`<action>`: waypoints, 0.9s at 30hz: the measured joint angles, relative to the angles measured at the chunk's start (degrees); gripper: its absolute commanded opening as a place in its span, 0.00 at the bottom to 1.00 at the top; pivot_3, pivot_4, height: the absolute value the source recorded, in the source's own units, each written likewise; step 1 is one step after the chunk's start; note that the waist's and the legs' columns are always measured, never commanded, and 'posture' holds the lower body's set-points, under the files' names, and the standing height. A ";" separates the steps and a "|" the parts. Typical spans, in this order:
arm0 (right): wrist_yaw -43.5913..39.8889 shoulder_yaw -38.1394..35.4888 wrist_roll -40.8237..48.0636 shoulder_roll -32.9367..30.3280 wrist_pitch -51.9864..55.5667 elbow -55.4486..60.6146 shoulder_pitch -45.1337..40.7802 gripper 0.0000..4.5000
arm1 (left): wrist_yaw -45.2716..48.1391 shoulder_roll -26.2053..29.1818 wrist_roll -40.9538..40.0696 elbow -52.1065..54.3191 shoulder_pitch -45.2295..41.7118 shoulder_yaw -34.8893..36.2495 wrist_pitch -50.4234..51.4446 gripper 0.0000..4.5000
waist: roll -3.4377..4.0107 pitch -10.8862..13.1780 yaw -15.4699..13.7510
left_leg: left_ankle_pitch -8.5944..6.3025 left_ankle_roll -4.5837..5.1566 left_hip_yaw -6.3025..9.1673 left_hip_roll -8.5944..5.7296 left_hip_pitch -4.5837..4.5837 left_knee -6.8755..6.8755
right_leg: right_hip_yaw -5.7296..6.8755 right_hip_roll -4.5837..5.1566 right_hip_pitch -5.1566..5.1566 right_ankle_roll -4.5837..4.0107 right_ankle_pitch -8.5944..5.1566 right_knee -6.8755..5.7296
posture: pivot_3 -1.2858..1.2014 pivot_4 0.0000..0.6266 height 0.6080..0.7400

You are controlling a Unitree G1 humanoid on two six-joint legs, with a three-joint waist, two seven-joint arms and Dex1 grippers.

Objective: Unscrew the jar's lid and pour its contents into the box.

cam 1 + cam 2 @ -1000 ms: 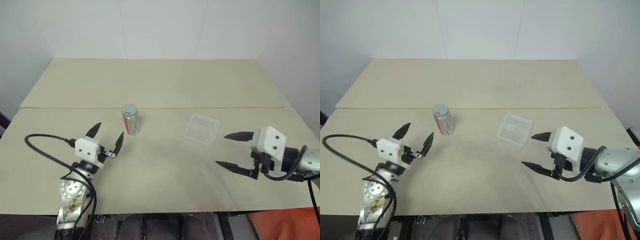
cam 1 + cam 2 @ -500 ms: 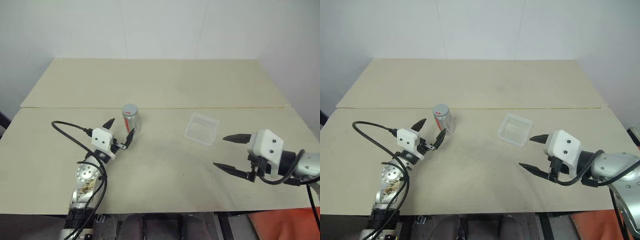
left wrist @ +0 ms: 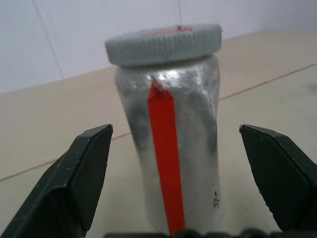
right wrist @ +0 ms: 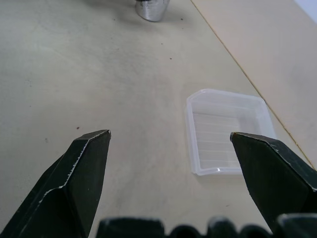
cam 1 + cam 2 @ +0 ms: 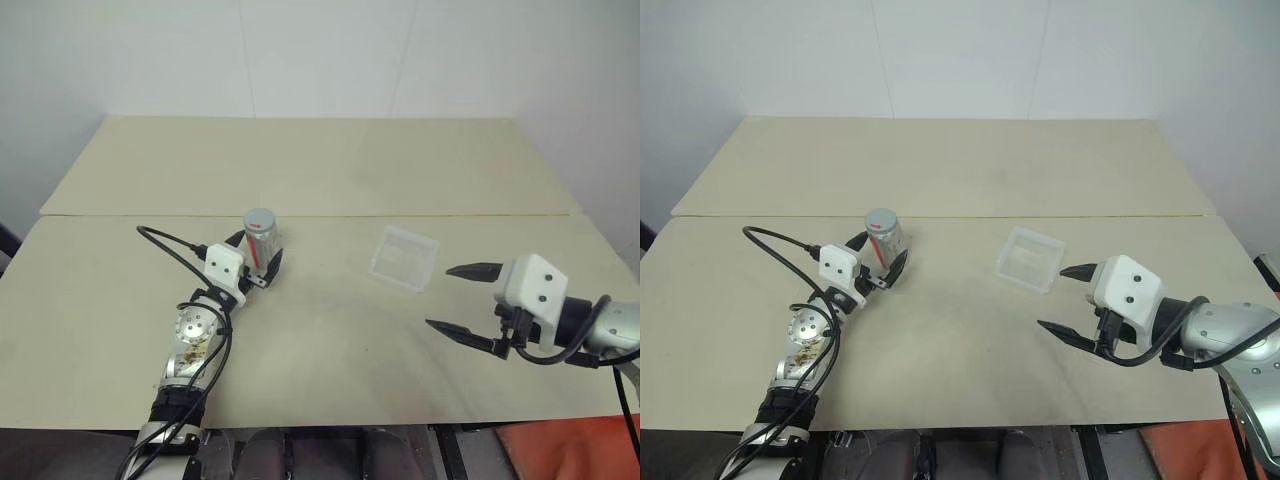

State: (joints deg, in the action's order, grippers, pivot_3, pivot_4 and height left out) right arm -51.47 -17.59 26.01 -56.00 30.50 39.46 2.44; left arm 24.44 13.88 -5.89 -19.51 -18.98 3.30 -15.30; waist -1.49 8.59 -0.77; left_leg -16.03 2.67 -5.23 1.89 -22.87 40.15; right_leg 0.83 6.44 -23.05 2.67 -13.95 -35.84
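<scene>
The jar [image 3: 171,148] stands upright, lid [image 3: 163,43] on — between the left hand's [image 3: 178,173] spread fingers [image 3: 74,183].

Head pair overlooks table [image 5: 330,330]; wrist cams close, low.

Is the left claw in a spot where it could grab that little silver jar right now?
Probably yes. The left gripper is open, with a finger on each side of the jar and gaps between. Nothing stands in the way; the lid is on, and the box sits well aside.

Silver jar [image 3: 168,148], red stripe, grey lid [image 3: 163,43]
</scene>
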 measured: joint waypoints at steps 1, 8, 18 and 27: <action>0.20 0.10 -0.02 0.00 0.03 0.00 0.00 1.00 | 0.01 -0.17 -0.04 -0.86 -0.19 0.02 -0.18 0.99 | 0.00 0.00 0.00 | 0.00 0.00 0.00 0.00 0.00 0.00 | 0.00 0.00 0.00 0.00 0.00 -0.01 | 0.52 0.24 1.00; 0.49 0.09 -0.06 -0.01 0.06 -0.01 0.01 1.00 | 0.26 -0.38 -0.10 -4.73 -2.17 0.08 -4.29 0.99 | 0.00 0.00 -0.04 | 0.00 0.00 0.01 0.00 0.00 0.01 | 0.00 0.01 0.01 0.01 0.00 -0.02 | 0.52 0.24 1.00; 1.22 0.09 -0.06 -0.01 0.15 -0.02 0.00 1.00 | -0.80 -1.49 0.48 -9.67 -6.28 -0.11 -5.69 0.95 | -0.01 0.00 -0.03 | 0.00 0.00 0.01 -0.01 -0.01 0.03 | 0.02 0.00 0.01 0.01 0.01 -0.02 | 0.52 0.24 1.00; 1.64 0.09 -0.07 -0.02 0.25 0.00 0.04 1.00 | -1.29 -2.07 0.10 -10.49 -7.12 -0.11 -4.46 0.44 | -0.01 0.00 -0.01 | 0.01 0.00 0.01 -0.01 -0.01 0.04 | 0.02 0.00 0.01 0.02 0.01 -0.02 | 0.52 0.24 1.00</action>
State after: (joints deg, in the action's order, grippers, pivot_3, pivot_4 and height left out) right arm -49.83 -17.50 25.94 -56.01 30.74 39.46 2.47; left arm 23.14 11.81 -5.79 -30.00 -26.10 3.19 -19.76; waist -1.50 8.60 -0.78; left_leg -16.03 2.67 -5.22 1.88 -22.88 40.18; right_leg 0.85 6.44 -23.04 2.69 -13.94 -35.86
